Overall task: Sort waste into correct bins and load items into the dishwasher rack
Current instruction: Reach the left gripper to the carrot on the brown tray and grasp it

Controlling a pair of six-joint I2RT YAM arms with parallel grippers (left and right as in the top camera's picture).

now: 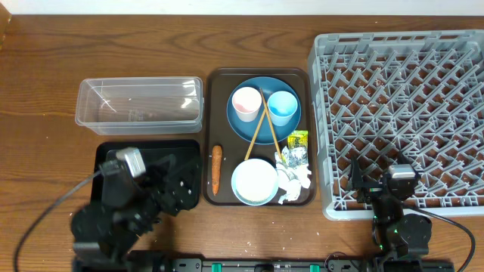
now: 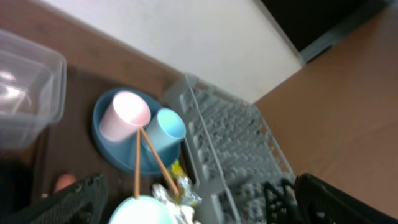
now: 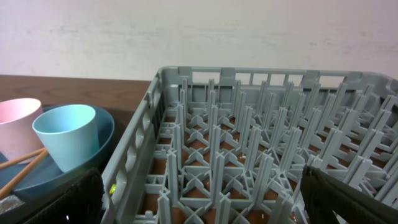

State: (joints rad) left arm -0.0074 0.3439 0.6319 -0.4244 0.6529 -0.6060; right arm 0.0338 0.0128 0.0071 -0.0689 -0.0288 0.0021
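Observation:
A dark-blue plate point(image 1: 261, 125) on a brown serving tray carries a pink cup point(image 1: 246, 102) and a light-blue cup point(image 1: 283, 106). Chopsticks point(image 1: 261, 130) lean from the plate toward the pale-blue bowl point(image 1: 255, 181). On the tray also lie a carrot point(image 1: 216, 168), a yellow-green packet point(image 1: 298, 139), foil point(image 1: 293, 157) and crumpled white paper point(image 1: 295, 183). The clear tub point(image 1: 140, 103) and black tray point(image 1: 187, 149) are at the left, the grey rack point(image 1: 404, 113) at the right. My left gripper point(image 1: 178, 189) hangs open over the black tray. My right gripper point(image 1: 387, 185) is open over the rack's near edge.
The brown serving tray point(image 1: 219, 98) stands between the bins and the rack. My left arm covers much of the black tray. The left wrist view shows the cups point(image 2: 124, 115), the chopsticks point(image 2: 152, 155) and the rack point(image 2: 230, 143) ahead, with a pale wall beyond.

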